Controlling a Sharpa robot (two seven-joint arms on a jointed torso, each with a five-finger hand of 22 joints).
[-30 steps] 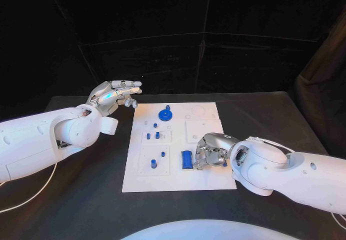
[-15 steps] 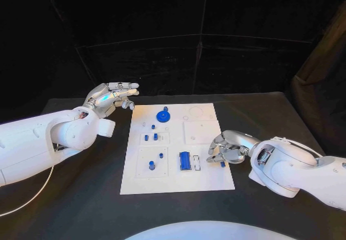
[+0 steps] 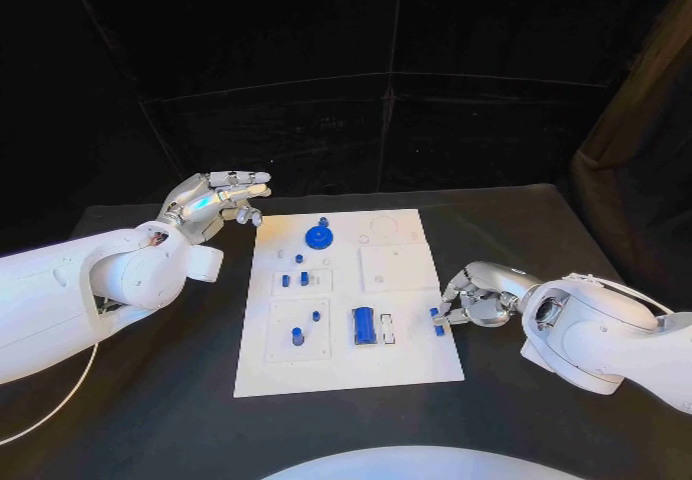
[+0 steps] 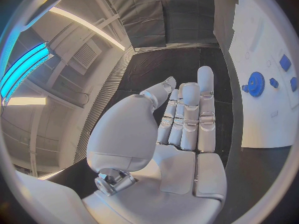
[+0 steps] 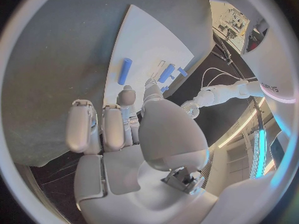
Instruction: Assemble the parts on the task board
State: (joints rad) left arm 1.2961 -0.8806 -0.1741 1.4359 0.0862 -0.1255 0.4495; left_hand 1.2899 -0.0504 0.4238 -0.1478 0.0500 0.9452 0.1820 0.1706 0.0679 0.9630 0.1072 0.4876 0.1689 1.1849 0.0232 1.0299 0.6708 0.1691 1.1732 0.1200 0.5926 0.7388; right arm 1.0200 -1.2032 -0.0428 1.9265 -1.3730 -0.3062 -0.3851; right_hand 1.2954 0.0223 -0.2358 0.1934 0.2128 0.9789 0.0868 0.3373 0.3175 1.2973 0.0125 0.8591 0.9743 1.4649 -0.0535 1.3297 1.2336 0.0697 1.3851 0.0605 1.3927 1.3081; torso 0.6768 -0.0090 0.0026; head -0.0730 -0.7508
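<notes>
Black table (image 3: 534, 220) bearing white task board (image 3: 407, 268) at centre. Left hand (image 3: 214, 200) raised past board's far left corner, fingers apart, empty. Right hand (image 3: 480, 291) at board's right edge, fingers curled, nothing held. Blue gear (image 3: 317, 237) standing at board's far end. Blue block (image 3: 364, 325) lying near front edge. Small blue rod (image 3: 436, 320) lying on right edge, just beside right hand.

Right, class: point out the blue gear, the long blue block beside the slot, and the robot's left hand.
blue gear (image 3: 317, 237), head view, on its round face.
long blue block (image 3: 364, 325), head view, on its middle.
left hand (image 3: 212, 200), head view, on the back of the hand.
</notes>
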